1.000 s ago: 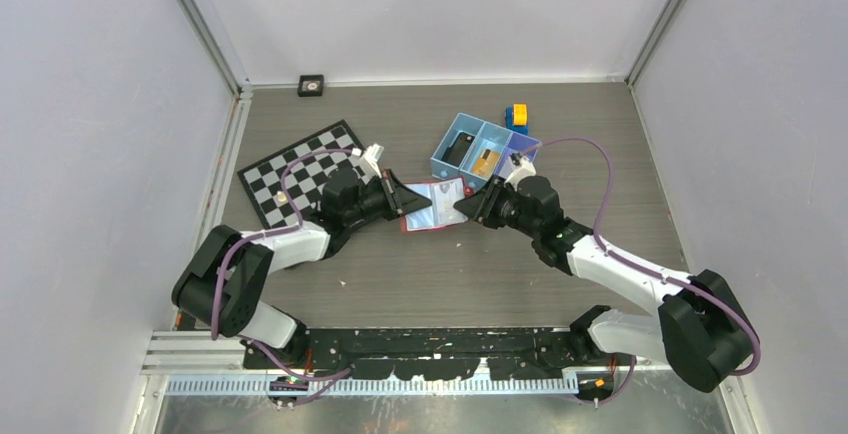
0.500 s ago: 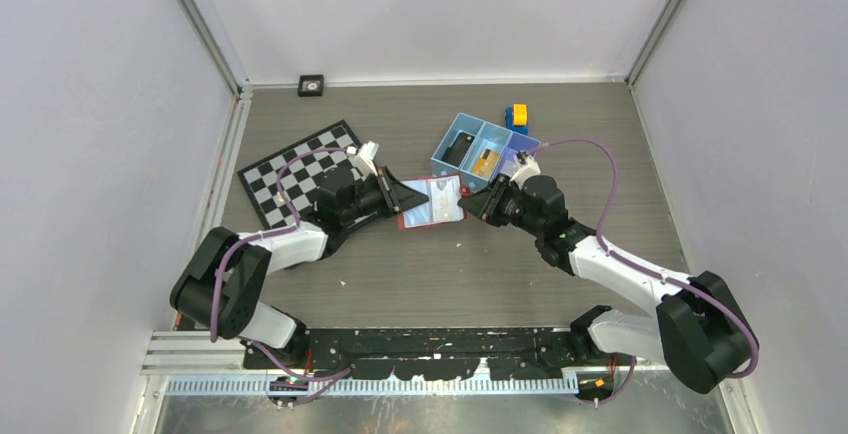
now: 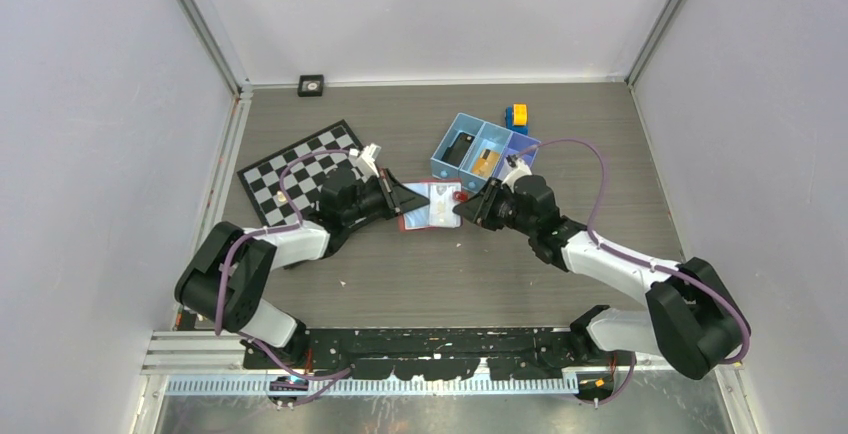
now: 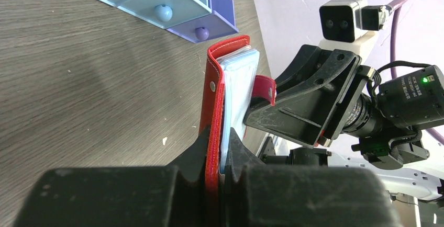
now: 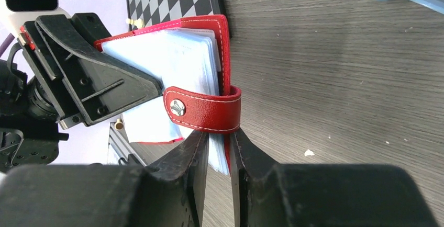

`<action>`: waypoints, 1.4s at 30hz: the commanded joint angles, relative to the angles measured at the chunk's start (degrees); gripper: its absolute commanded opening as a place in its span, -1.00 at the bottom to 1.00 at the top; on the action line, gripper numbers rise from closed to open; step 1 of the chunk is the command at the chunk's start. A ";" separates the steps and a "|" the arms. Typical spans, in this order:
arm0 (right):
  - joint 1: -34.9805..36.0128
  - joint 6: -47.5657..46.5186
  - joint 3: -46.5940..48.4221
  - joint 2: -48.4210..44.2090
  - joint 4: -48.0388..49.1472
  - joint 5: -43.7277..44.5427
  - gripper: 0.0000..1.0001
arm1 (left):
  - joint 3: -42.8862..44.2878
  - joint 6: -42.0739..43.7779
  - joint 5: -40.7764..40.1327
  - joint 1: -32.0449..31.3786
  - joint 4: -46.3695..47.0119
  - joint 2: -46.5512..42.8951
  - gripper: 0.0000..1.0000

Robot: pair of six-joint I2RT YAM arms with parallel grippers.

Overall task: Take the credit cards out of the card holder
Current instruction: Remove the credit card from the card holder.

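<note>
The red card holder (image 3: 430, 205) hangs between my two grippers just above the table, its pale blue-grey sleeves fanned out. My left gripper (image 3: 404, 198) is shut on its left edge, pinching red cover and lining (image 4: 230, 70) together. From the right, my right gripper (image 3: 463, 210) has its jaws part open around the other edge (image 5: 209, 49), red cover and sleeves between the fingers. The snap tab (image 5: 204, 109) lies across that gripper's fingertips. An orange-gold credit card (image 3: 487, 162) lies in the blue tray (image 3: 447, 169). A pale card shows inside the sleeves.
A dark flat thing (image 3: 460, 146) lies in the tray's left compartment. A yellow and blue block (image 3: 517, 116) stands behind the tray. The chessboard (image 3: 300, 169) lies at the left, under the left arm. A small black square (image 3: 311, 85) sits at the back wall.
My right gripper has moved a little left toward the left one. The card holder has folded narrower between them. The left gripper has kept its grip.
</note>
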 commanded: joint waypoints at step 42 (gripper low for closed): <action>1.43 0.68 -1.54 -6.91 10.65 -4.14 -0.45 | 2.31 -2.09 3.64 0.00 4.80 1.37 -1.00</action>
